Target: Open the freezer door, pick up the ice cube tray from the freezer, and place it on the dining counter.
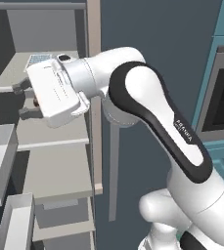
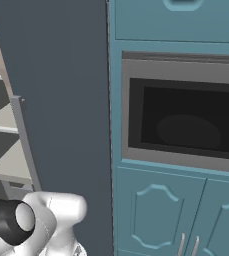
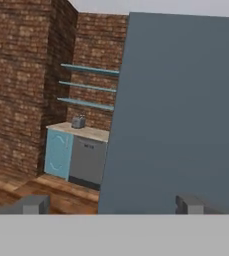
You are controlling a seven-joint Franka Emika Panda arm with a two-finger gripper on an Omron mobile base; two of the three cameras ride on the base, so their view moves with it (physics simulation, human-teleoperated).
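- The freezer door (image 3: 186,110) stands swung out; in the hand view it is the big slate-grey slab over the right half of the frame, seen face-on against a brick room.
- The freezer (image 1: 59,146) interior is exposed at the left of the left base view: light grey shelves, and white bins at the lower left.
- The ice cube tray (image 1: 39,59) lies on the top shelf, upper left of that frame, its pale blue grid just visible behind the white hand.
- The fingers (image 3: 36,204) are spread wide, one tip at the lower left and one at the lower right of the hand view, with nothing between them.
- Judged step: with the door open, the reach for the tray comes next. The hand looks sideways, away from the shelves, so it should first turn to face the top shelf.
- It would do well to come in level over the shelf lip, keep the fingers wide until they straddle the tray's short sides, then close.
- Risk, as a judgement: the wrist sits close to the shelf edges, so a quick swing could clip them.
- The right base view adds the closed dark door (image 2: 61,100) with its vertical bar handle (image 2: 23,140), and a built-in oven (image 2: 186,115) in teal cabinets.
- The hand view alone gives a toaster (image 3: 78,121) on a far counter.
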